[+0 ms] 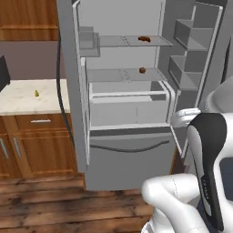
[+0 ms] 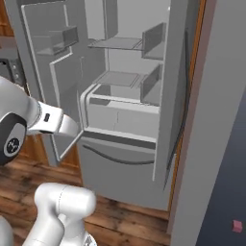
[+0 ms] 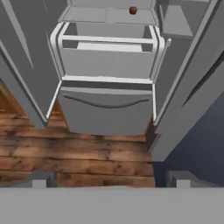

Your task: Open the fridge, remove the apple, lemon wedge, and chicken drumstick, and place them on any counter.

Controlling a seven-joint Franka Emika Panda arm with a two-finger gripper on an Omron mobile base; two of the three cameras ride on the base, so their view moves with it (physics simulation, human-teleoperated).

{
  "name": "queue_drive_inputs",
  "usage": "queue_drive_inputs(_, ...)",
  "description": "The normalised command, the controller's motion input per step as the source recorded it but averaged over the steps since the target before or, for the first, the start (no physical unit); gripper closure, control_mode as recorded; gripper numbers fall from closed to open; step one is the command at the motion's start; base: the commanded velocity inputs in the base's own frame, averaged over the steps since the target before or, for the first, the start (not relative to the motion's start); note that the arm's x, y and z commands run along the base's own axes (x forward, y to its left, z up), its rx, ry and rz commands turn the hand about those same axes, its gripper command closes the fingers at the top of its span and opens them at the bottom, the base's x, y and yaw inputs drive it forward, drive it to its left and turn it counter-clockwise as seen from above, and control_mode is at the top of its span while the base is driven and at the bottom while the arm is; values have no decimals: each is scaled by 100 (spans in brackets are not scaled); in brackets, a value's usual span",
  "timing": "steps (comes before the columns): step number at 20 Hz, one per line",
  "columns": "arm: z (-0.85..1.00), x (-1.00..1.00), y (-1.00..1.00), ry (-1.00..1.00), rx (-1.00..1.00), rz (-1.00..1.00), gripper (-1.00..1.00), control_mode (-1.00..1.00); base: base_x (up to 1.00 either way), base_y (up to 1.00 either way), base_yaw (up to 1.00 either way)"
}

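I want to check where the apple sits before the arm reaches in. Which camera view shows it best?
The left base view: the apple sits in full sight on the fridge's lower shelf, below the chicken drumstick. The hand view catches the apple at its top edge, without the shelf above. In the right base view I cannot make it out.

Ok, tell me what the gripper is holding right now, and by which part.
Nothing. The gripper is open and empty, facing the open fridge.

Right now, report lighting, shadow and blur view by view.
Left base view: flat, even light, the fridge interior pale and glare-free; the lemon wedge is a soft yellow speck. Right base view: shelves sharp, dim wall at right. Hand view: darker floor beside the drawer.
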Motion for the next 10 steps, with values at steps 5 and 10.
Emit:
queue_drive_inputs(5, 0, 0, 0, 0, 0, 0, -100, 100, 46, -3, -10)
queue_drive_inputs(10, 0, 0, 0, 0, 0, 0, -100, 100, 66, -14, -12)
